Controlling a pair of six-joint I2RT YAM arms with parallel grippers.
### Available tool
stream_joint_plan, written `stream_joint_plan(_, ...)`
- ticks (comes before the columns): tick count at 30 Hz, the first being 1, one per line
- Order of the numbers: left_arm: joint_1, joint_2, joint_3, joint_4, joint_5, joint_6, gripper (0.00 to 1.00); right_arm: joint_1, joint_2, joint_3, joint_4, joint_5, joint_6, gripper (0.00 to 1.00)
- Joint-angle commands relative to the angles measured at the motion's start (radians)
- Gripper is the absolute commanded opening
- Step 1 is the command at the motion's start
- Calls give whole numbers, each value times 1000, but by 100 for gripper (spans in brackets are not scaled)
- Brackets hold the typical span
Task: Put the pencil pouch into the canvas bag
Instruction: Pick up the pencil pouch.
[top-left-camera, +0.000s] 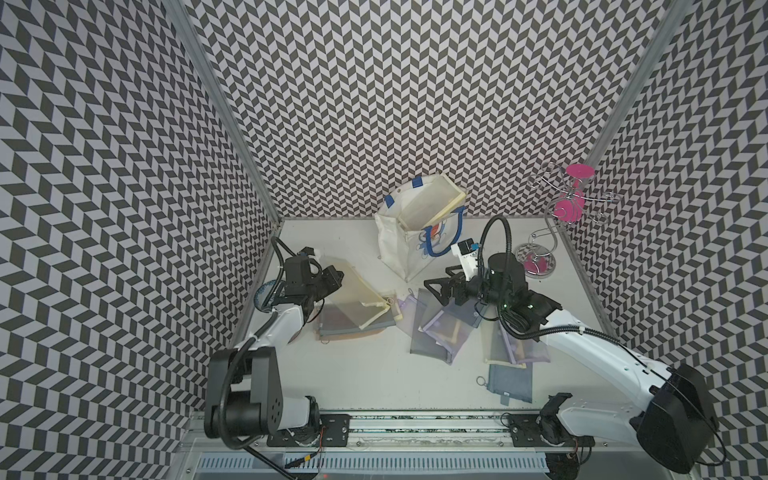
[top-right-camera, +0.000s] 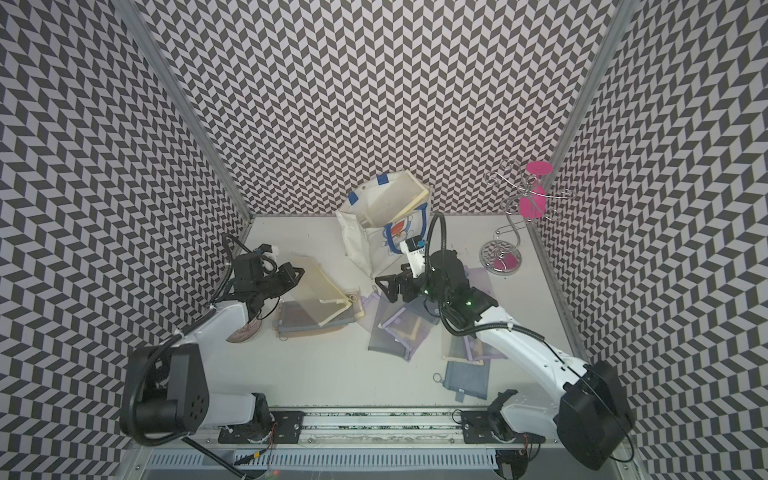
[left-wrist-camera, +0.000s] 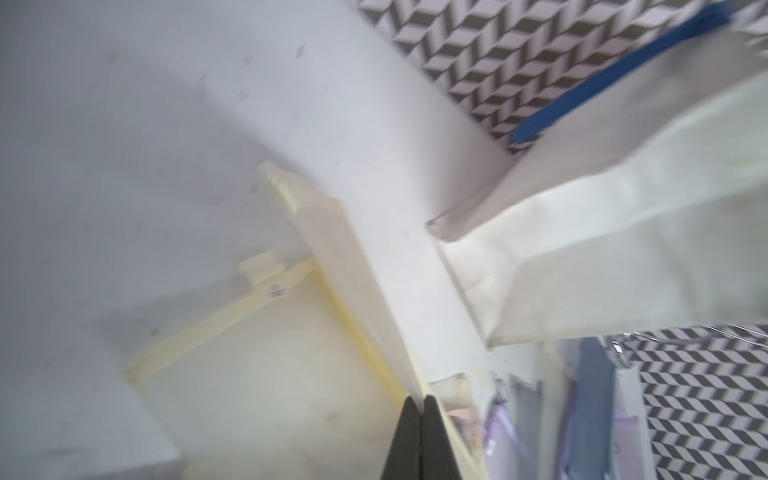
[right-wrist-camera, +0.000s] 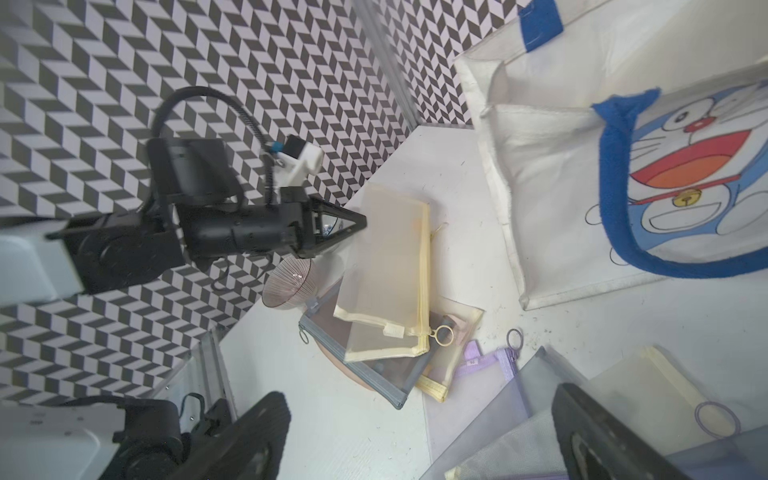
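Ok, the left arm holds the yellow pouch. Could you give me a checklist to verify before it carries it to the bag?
1. Left fingers closed on the yellow pouch: ok.
2. Pouch lifted free: ok, its ring end hangs above another yellow pouch.
3. Bag standing, mouth open: ok.
4. Right fingers open, empty: ok.
5. Right arm clear of the route to the bag: cannot tell.

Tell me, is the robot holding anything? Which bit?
Yes. The left gripper pinches the yellow pouch by the end away from its zipper ring. The right gripper holds nothing.
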Motion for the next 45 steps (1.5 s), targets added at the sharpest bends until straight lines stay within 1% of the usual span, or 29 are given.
stream_joint_plan(1,-100,-109,27,0,98,85,0,-52,9,15,81,-174,141,99)
stream_joint_plan(3,-129,-158,19,16,139,87,0,-73,18,-9,170,-256,209,99)
stream_joint_plan(5,-142,-195,12,37,195,88,0,-77,39,-13,226,-307,250,99)
stream_joint_plan(9,-164,-238,17,58,306,95,0,-78,91,21,235,-412,253,99)
stream_joint_plan(11,-181,-266,9,99,359,84,0,-78,104,24,244,-449,251,99)
stream_joint_plan(14,-198,-320,-34,255,466,8,0,-78,86,-20,317,-479,246,99)
stream_joint_plan(16,-217,-343,-57,352,515,-43,0,-78,71,-58,373,-488,239,99)
stream_joint_plan(19,-260,-351,-52,400,548,-57,0,-77,78,-76,413,-538,223,99)
stream_joint_plan(22,-291,-340,-37,441,576,-80,0,-73,91,-95,483,-567,235,99)
stream_joint_plan(24,-301,-330,-31,491,600,-111,0,-71,94,-111,535,-568,242,99)
stream_joint_plan(27,-306,-325,-34,551,609,-146,0,-65,101,-125,623,-603,260,99)
stream_joint_plan(28,-305,-319,-31,552,610,-146,0,-59,99,-131,657,-612,266,93)
stream_joint_plan(29,-305,-315,-32,551,609,-146,0,-54,98,-133,678,-622,268,86)
stream_joint_plan(31,-306,-304,-36,561,608,-153,0,-41,99,-126,693,-641,256,63)
stream_joint_plan(32,-307,-302,-37,566,608,-157,0,-36,100,-122,690,-646,248,54)
stream_joint_plan(34,-306,-294,-36,565,604,-158,0,-28,101,-119,696,-658,239,41)
stream_joint_plan(39,-307,-274,-25,552,593,-155,0,-26,94,-122,712,-664,244,22)
stream_joint_plan(41,-307,-269,-16,526,578,-139,0,-26,94,-115,701,-645,250,14)
stream_joint_plan(43,-305,-268,-12,483,537,-113,0,-27,93,-108,687,-606,262,6)
stream_joint_plan(44,-302,-267,-11,448,503,-90,3,-30,93,-102,671,-574,264,1)
stream_joint_plan(45,-296,-267,-12,414,457,-69,15,-32,92,-91,648,-534,262,0)
